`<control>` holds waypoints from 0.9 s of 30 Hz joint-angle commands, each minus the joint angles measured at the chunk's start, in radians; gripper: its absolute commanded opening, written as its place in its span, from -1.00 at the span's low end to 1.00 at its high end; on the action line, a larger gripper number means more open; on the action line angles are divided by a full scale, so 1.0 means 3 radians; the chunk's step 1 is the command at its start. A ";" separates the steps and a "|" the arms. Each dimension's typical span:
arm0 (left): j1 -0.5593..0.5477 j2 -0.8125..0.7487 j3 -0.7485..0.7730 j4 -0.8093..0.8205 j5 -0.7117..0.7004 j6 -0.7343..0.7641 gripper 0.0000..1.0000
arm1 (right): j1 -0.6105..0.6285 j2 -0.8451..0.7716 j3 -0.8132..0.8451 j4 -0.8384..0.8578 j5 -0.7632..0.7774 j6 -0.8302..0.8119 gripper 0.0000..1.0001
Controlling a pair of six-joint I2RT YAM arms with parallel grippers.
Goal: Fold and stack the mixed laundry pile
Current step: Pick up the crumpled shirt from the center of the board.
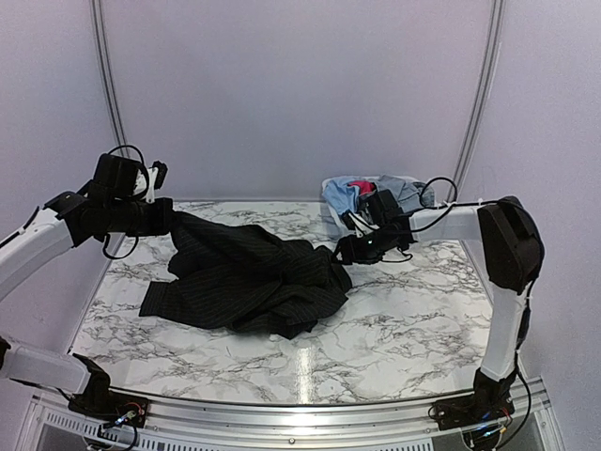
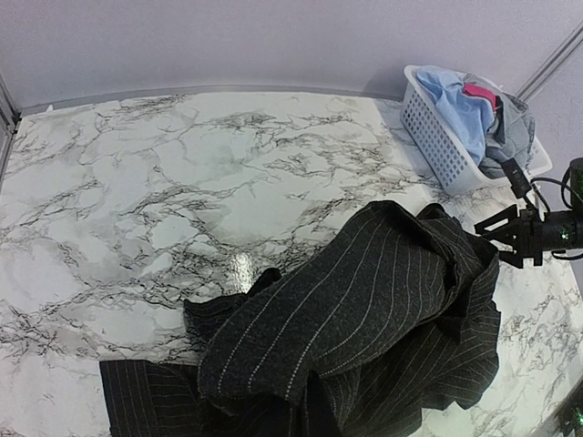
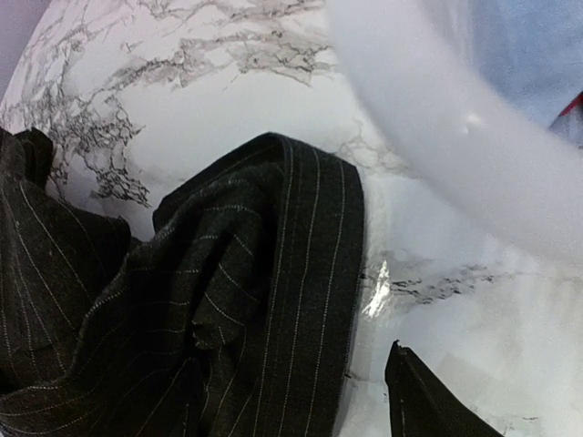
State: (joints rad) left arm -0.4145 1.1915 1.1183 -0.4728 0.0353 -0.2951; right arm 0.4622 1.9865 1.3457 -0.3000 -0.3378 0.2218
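Observation:
The black pinstriped shirt [image 1: 254, 277] lies crumpled across the middle of the marble table. Its left end is lifted up to my left gripper [image 1: 167, 218], which is shut on it. In the left wrist view the shirt [image 2: 364, 319] covers my fingers. My right gripper [image 1: 344, 252] is open at the shirt's right end. In the right wrist view one dark finger [image 3: 428, 405] shows, with bare table between it and the cloth [image 3: 228, 309]; the other finger is hidden. Light blue [image 1: 340, 195], pink-red [image 1: 361, 186] and grey-blue [image 1: 406, 191] pieces lie in the basket.
The white lattice basket [image 2: 437, 137] stands at the back right corner, just behind my right gripper [image 2: 506, 241]; its rim [image 3: 428, 118] is close above in the right wrist view. Pale walls enclose the table on the back and both sides.

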 commanded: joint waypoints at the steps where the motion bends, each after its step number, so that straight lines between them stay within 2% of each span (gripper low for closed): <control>1: 0.0042 0.0025 0.0056 -0.0045 0.0013 0.0033 -1.00 | -0.0148 -0.0144 -0.0085 0.0335 -0.0237 0.0158 0.22; 5: 0.0062 0.0069 0.0078 -0.0045 0.0028 0.0063 -1.00 | -0.0136 0.0049 0.0066 0.0137 -0.0162 0.0070 -0.03; 15: 0.0086 0.0197 0.0105 -0.0011 0.0084 0.0098 -1.00 | 0.0063 0.0488 0.0326 -0.0079 -0.0014 -0.0045 -0.19; 18: 0.0093 0.0246 0.0101 0.0011 0.0088 0.0108 -1.00 | 0.0112 0.0542 0.0351 -0.0084 -0.0107 -0.0028 -0.39; 22: 0.0125 0.0313 0.0117 0.0008 0.0078 0.0108 -1.00 | 0.0117 0.0367 0.0278 -0.0035 -0.0266 0.0039 -0.96; 27: 0.0200 0.0410 0.0195 0.0011 0.0081 0.0091 -1.00 | 0.0092 -0.0194 0.0181 -0.0131 -0.0060 -0.0007 -1.00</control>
State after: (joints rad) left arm -0.3737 1.2915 1.1309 -0.4755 0.0517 -0.2764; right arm 0.4919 2.0842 1.4143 -0.2993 -0.3923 0.2180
